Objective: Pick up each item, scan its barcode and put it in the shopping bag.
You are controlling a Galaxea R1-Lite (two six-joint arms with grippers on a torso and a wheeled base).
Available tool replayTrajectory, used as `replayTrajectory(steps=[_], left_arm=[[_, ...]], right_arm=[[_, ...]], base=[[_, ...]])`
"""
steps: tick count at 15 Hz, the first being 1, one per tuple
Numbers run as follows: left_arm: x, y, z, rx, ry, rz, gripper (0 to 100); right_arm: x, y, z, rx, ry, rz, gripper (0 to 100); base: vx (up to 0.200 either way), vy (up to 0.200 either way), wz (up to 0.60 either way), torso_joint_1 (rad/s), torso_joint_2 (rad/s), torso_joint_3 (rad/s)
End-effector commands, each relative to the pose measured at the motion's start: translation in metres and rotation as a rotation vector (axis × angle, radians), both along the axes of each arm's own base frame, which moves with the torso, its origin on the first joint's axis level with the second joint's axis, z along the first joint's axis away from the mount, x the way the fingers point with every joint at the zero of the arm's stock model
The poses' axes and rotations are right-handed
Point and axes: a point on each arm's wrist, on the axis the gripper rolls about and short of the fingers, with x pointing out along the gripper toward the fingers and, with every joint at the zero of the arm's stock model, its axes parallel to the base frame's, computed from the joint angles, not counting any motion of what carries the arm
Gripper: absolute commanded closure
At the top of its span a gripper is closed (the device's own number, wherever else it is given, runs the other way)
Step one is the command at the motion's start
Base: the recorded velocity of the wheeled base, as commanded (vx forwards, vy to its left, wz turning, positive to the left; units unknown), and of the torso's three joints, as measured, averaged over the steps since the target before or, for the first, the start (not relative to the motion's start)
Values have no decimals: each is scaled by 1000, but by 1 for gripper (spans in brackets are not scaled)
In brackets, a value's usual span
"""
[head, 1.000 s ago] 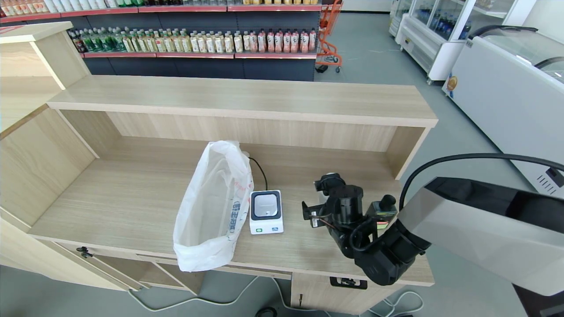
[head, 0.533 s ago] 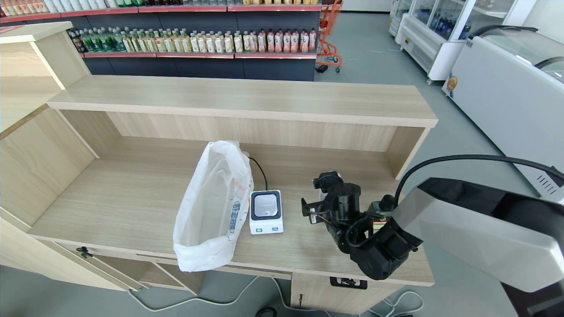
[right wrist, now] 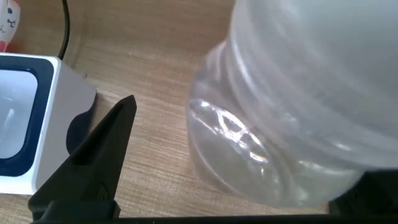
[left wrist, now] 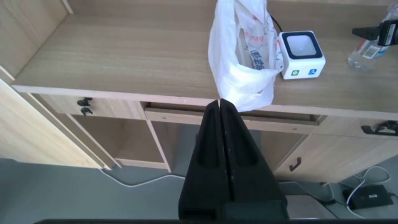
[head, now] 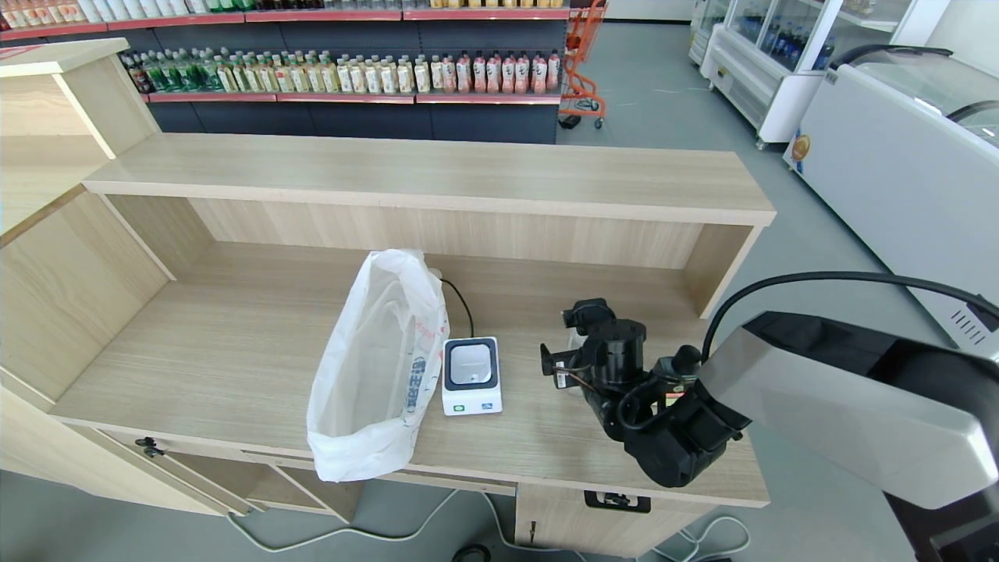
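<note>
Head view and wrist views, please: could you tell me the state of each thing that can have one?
Shopping bag: upright, mouth open.
Scanner: flat on the counter, window up, cable attached.
Bottle: between the right claw's fingers, not clamped.
Right claw: open.
Left claw: shut, empty.

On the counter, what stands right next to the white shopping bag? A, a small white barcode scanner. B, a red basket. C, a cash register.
A: the barcode scanner stands on the counter beside the shopping bag, on the robot's right of it.
</note>
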Motion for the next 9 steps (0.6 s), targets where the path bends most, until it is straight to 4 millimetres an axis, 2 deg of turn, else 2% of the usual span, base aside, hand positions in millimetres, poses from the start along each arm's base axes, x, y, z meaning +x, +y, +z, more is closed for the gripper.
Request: replayTrajectory(steps=[1,5,6,9], left_arm=[[0,0,0,0,2,-1,100],[0,0,0,0,-1,1,100],[0,0,0,0,0,-1,100],[0,0,0,0,-1,1,100]], right_arm=[[7,3,-2,8,-10,3,0],[14,1,-1,23,-18,48,0],[15,-2,-1,21,-16,47,100],[17,-4,2,15,-27,46,100]], base=[[0,0,0,0,0,0],[0,0,0,0,0,0],[0,0,0,0,0,0],[0,0,0,0,0,0]])
